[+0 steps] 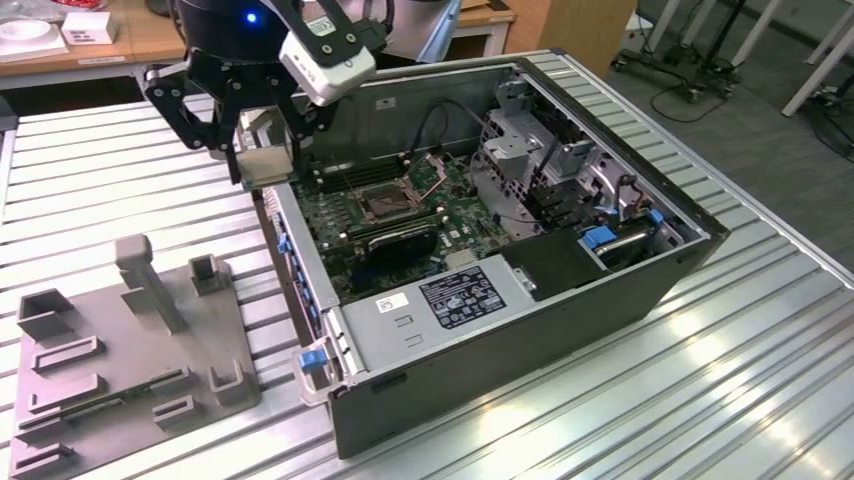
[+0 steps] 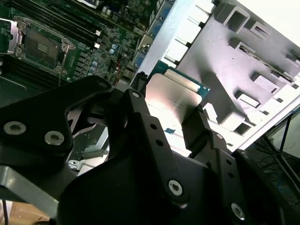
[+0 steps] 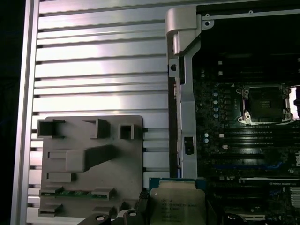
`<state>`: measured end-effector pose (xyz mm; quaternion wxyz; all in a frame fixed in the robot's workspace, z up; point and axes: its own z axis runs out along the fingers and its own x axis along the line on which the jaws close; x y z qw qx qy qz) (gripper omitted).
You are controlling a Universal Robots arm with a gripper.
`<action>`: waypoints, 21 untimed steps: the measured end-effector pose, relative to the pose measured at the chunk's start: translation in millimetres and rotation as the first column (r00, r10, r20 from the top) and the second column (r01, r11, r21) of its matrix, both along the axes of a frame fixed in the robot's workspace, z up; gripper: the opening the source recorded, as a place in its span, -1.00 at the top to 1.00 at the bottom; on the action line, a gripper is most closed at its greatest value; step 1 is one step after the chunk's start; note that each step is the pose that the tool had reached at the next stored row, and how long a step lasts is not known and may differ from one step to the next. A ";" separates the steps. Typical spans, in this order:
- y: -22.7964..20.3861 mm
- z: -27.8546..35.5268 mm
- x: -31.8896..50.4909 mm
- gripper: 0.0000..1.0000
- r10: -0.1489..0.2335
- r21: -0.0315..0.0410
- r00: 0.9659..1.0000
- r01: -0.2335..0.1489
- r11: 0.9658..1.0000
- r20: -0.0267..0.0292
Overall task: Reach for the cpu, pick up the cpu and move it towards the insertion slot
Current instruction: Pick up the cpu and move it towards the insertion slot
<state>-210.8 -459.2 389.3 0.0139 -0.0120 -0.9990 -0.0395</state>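
Ribbed aluminium is what I am seeing spread under everything: the slatted desk (image 1: 747, 380) is carrying the open black computer case (image 1: 534, 330) on the exterior view's right and the grey plastic tray (image 1: 120, 370) on the exterior view's left. Inside the case the green motherboard (image 1: 387, 215) is lying flat, with the white-labelled power supply (image 1: 461, 295) sitting just beside it, nearer the camera. The black arm is hanging over the case's far left rim, above the gap between tray and case. Its pincer (image 1: 260, 150) is pinching the cpu (image 1: 267, 165), and I am seeing the fingers (image 2: 192, 129) pressing against the chip's edges in the second wrist view. The cpu (image 2: 171, 98) is riding in the air with its silvery face showing, hovering over the case wall, between the tray (image 3: 91, 164) and the board in the first wrist view. The insertion slot (image 1: 376, 205) is sitting on the motherboard, well apart from the chip, its metal frame standing open around the dark square socket (image 3: 265, 104)
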 end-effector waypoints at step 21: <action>0.0 0.1 16.9 -0.08 0.000 0.000 1.000 0.000 1.000 0.000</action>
